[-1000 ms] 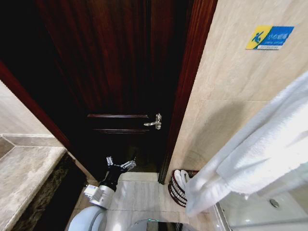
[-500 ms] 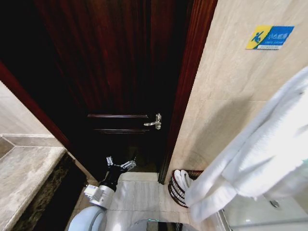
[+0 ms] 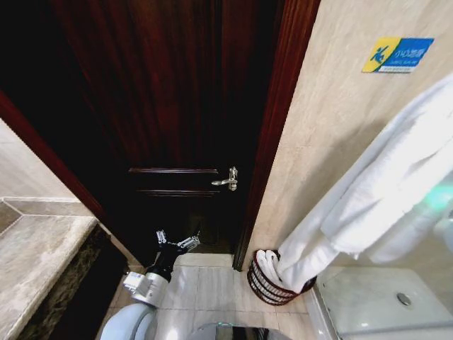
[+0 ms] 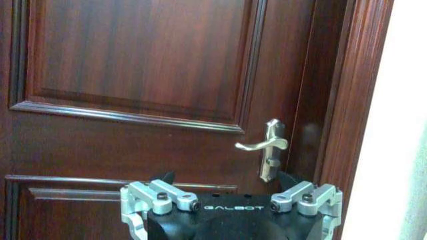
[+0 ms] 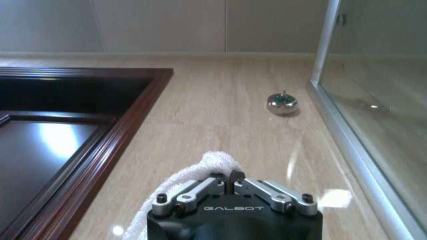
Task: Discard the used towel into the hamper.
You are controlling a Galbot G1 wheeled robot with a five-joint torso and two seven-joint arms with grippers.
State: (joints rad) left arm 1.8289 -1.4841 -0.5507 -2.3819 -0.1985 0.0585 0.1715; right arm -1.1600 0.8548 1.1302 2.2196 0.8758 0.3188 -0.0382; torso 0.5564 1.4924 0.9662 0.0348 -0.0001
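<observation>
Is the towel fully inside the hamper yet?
No. Only the towel's lower end dips into the hamper; the rest hangs from the right claw, shut on it.

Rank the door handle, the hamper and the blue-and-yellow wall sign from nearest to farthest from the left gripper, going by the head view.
From the left gripper, low by the door:
1. Door handle, just above it on the dark door.
2. Hamper, on the floor to its right; too close to the handle to rank firmly.
3. Wall sign, high on the tiled wall, plainly farthest.
</observation>
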